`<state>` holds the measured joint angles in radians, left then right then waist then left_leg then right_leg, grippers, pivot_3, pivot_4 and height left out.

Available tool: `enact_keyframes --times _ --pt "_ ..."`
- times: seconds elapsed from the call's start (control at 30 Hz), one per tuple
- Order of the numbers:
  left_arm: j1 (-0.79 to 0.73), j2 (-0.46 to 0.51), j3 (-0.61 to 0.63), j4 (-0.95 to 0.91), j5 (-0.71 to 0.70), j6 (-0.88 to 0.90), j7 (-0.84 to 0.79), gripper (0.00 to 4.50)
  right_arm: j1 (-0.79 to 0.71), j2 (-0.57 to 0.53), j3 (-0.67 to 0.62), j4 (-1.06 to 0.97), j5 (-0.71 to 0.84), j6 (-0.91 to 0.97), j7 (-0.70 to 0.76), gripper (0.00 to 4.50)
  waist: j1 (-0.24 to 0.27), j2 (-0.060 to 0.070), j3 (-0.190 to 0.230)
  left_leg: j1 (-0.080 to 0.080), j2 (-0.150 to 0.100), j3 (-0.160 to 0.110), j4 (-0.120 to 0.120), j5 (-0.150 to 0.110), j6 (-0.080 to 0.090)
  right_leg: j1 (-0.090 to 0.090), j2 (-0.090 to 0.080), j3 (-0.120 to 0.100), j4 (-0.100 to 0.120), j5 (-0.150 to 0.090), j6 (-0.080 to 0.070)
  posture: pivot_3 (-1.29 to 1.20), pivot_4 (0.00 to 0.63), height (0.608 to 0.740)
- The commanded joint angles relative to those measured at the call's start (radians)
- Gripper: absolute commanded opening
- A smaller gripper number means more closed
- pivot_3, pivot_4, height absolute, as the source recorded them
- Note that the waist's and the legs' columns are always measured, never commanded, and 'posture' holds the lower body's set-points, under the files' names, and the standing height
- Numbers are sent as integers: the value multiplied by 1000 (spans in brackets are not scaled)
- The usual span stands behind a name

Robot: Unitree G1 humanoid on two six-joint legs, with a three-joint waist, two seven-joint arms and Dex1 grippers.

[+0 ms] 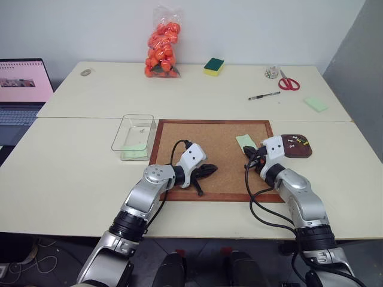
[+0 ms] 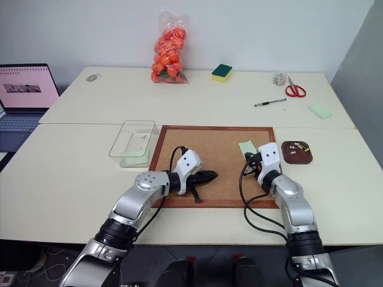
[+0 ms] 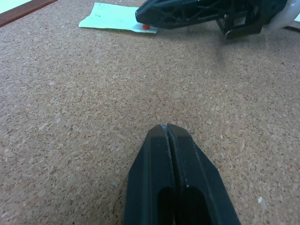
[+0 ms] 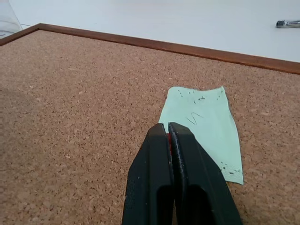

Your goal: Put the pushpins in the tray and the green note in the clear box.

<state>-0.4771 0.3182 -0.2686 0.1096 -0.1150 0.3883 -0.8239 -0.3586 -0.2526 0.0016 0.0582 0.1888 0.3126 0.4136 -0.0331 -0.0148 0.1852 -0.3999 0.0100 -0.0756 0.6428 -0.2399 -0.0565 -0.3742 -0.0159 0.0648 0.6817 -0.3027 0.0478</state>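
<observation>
Left hand (image 3: 167, 127): clenched, nothing in it; we see it low over bare cork, mid-board, pointing toward the robot's right.
Right hand (image 4: 168, 125): clenched on a red pushpin (image 4: 168, 140), a sliver of red showing between the fingers; tip sits over the near edge of the green note.
Green note (image 4: 206, 124): 1, lying on the cork board (image 1: 221, 143) near its far right corner, just inside the wood frame; oblong, long axis running roughly away from the robot; edges slightly skewed to the frame, far edge a bit curled.
Pushpins in tray: we count approx 5-6 (white, yellow) (image 1: 295, 142); too small to be sure.
Tray (image 1: 305, 152): 1, dark brown, on the desk (image 1: 72, 179) just beside the board's right edge, long axis running left-right.
Clear box (image 1: 133, 133): 1, touching or nearly touching the board's left edge, long axis running away from the robot; pale green shows at its near end.
Open room: bare cork between the two hands; wide bare desk left of the box and on the far side of the board.
Far desk: orange bag (image 1: 162, 43), sponge (image 1: 213, 66), pen (image 1: 264, 95), scissors (image 1: 289, 82), green pad (image 1: 315, 104), well apart from the board.
Laptop (image 1: 21, 89): 1, at far left edge.
</observation>
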Motion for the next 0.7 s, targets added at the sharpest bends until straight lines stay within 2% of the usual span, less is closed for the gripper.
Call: enact_keyframes --times 0.03,0.27,0.4,0.47,0.53,0.57,0.7 --pt "11 1 -13 -14 -3 10 -12 0 -39 5 -16 -75 27 -9 9 6 0 0 0 0 0 0 0 0 0 0 0 0 0 0 0 0 150 740" --pt "10 1 -11 -12 -1 2 -8 0 -38 -3 -12 -88 39 -1 12 6 0 0 0 0 0 0 0 0 0 0 0 0 0 0 0 0 150 740" --pt "-25 -35 53 22 -22 -16 54 0 -36 -9 -10 -100 43 4 17 6 0 0 0 0 0 0 0 0 0 0 0 0 0 0 0 0 150 740" --pt "-58 -56 100 37 -51 2 85 389 -34 -13 -9 -107 44 6 21 0 0 0 0 0 0 -1 0 0 0 0 0 -1 0 0 0 0 150 740" --pt "-88 -67 133 42 -76 23 94 511 -31 -16 -8 -115 43 7 26 0 0 0 0 -1 0 -1 0 0 0 0 0 -1 0 0 0 0 150 740" --pt "-100 -70 145 43 -85 31 97 823 -29 -17 -6 -118 42 8 27 0 0 0 0 -1 0 -1 0 0 0 0 0 -1 0 0 0 0 150 740" --pt "-127 -69 162 45 -89 23 106 1528 -23 -18 -5 -127 42 9 29 0 0 0 0 -1 0 -1 0 0 0 0 0 -1 0 0 0 0 150 740"
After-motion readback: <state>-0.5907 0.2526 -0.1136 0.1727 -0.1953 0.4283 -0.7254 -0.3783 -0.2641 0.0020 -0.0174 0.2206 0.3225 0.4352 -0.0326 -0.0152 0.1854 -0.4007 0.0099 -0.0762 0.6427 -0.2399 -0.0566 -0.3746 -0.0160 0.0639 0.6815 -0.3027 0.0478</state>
